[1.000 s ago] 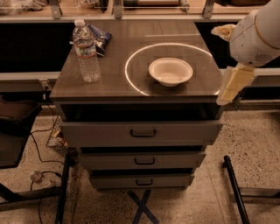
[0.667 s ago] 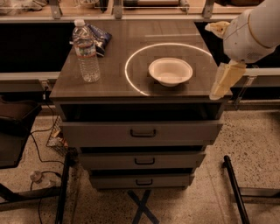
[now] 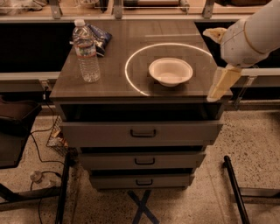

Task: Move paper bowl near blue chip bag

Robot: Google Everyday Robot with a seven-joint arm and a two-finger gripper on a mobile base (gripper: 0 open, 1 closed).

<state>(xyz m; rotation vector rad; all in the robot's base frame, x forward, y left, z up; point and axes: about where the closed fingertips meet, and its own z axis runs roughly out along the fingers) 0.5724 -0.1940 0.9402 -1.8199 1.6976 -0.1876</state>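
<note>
The paper bowl (image 3: 170,71) is white and shallow and sits upright on the dark cabinet top (image 3: 113,52), inside a bright ring of light, right of the middle. The blue chip bag (image 3: 100,37) lies at the back left of the top, partly behind a clear water bottle (image 3: 86,51). My gripper (image 3: 222,83), cream-coloured on a white arm, hangs at the cabinet's right front corner. It is to the right of the bowl, apart from it and holding nothing.
The cabinet has three closed drawers (image 3: 142,132) below the top. A shelf rail (image 3: 131,11) runs behind it. A dark chair (image 3: 13,131) and cables stand on the floor at the left. A black bar (image 3: 234,188) lies on the floor at the right.
My arm and gripper have shifted a little to the left, closer to the cabinet's right edge. The bowl, bag and bottle have not moved.
</note>
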